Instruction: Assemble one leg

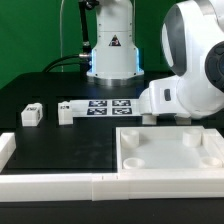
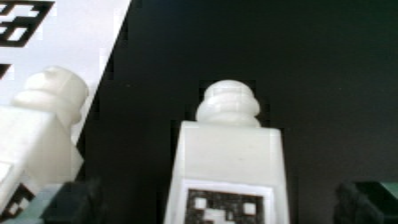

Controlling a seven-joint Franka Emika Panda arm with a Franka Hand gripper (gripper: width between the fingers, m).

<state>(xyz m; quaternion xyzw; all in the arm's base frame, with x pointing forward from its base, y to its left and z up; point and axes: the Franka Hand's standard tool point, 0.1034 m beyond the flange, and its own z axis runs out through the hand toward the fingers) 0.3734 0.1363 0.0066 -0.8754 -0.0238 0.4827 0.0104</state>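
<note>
One small white plastic leg block (image 2: 228, 150), knob-tipped with a black-and-white tag, lies on the black surface (image 2: 151, 90) between the gripper (image 2: 222, 207) fingers (image 2: 71, 205). The gripper's spread wide and isn't touching it. A second similar leg (image 2: 45, 120) lies just beside it.

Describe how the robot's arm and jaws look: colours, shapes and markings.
The arm is glossy white, with rounded bulging shells and dark grey bands at the joints. Its base column carries a triangular warning label, with a blue glow beneath. In the wrist view the jaws show only as dark, blurred tips.
</note>
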